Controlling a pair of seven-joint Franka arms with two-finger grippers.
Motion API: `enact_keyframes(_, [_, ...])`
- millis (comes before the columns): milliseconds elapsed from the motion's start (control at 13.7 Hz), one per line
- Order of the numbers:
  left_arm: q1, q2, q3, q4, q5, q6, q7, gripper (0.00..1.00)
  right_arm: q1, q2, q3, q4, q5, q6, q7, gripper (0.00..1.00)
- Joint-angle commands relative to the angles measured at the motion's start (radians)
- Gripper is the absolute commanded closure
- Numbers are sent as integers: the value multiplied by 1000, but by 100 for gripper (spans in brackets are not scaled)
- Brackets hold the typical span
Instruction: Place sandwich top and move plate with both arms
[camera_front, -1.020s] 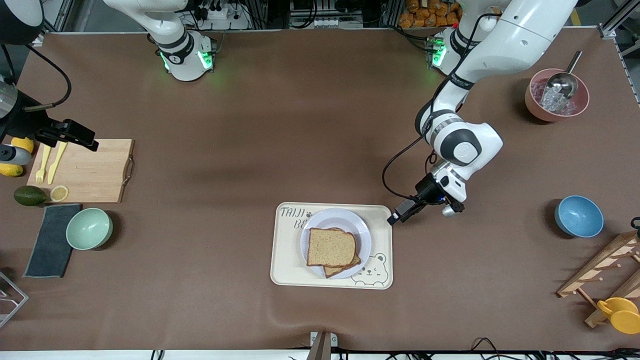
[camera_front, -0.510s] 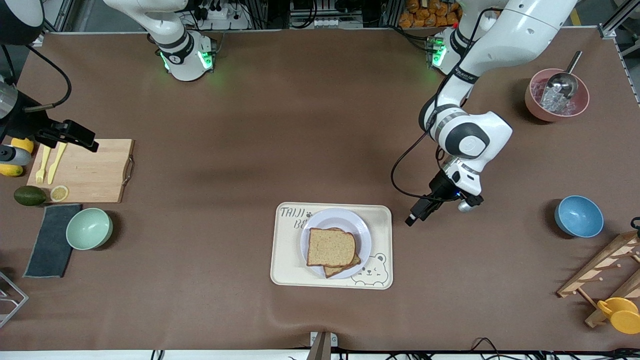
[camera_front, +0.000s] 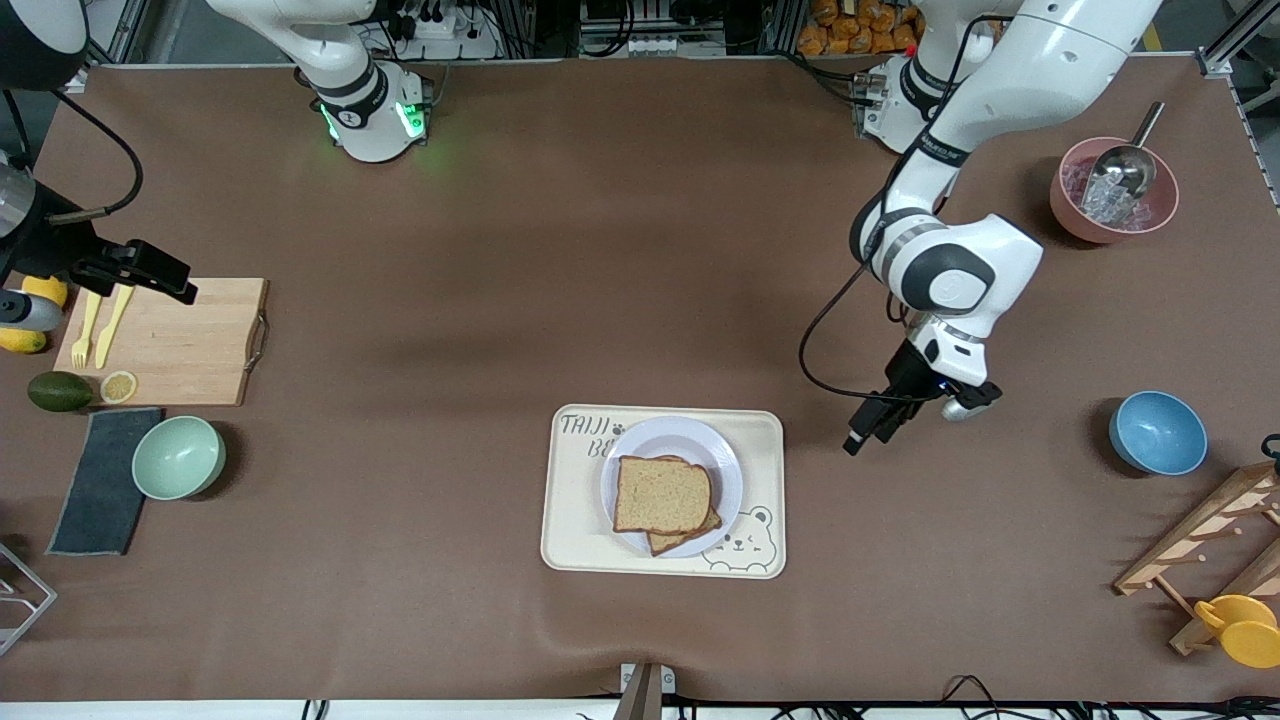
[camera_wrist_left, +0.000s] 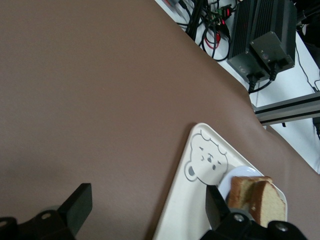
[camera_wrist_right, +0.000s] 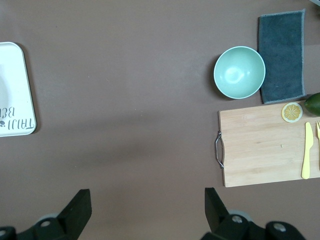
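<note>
The sandwich top (camera_front: 662, 494), a plain brown bread slice, lies on another slice on the pale plate (camera_front: 672, 437). The plate sits on the cream bear-print tray (camera_front: 570, 540). My left gripper (camera_front: 862, 438) is open and empty, low over bare table beside the tray, toward the left arm's end. Its wrist view shows the tray (camera_wrist_left: 185, 210), the plate rim (camera_wrist_left: 240, 176) and the bread's edge (camera_wrist_left: 265, 202) past my left gripper (camera_wrist_left: 147, 192). My right gripper (camera_front: 150, 268) is open and empty, held high over the cutting board (camera_front: 165, 340); it shows in its wrist view (camera_wrist_right: 146, 197).
A green bowl (camera_front: 178, 457), a dark cloth (camera_front: 100, 480), an avocado (camera_front: 58, 391) and yellow cutlery (camera_front: 100, 325) sit at the right arm's end. A pink bowl with a scoop (camera_front: 1113, 190), a blue bowl (camera_front: 1157, 432), a wooden rack (camera_front: 1200, 540) and a yellow cup (camera_front: 1240, 628) sit at the left arm's end.
My left gripper has moved away from the tray's corner toward the left arm's end of the table. The bread, the plate and the right arm have not moved.
</note>
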Motion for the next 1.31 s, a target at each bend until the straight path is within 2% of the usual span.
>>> enact_keyframes(0, [40, -29, -3, -50, 118, 2, 13, 0, -12, 2, 9, 7, 2, 1, 2, 0])
enact_keyframes(219, [94, -28, -4, -73, 291, 1, 13, 0, -12, 3, 9, 7, 2, 1, 2, 0])
enact_keyframes(437, [129, -23, -3, -74, 402, -10, 13, 0, -14, 2, 9, 7, 2, -1, 2, 0])
enact_keyframes(729, [187, -29, 8, -76, 587, -93, -10, 0, -14, 2, 9, 7, 2, -1, 1, 0])
enact_keyframes(1239, [191, -112, 172, -61, 1182, -409, -421, 0, -14, 2, 9, 7, 2, -1, 1, 0])
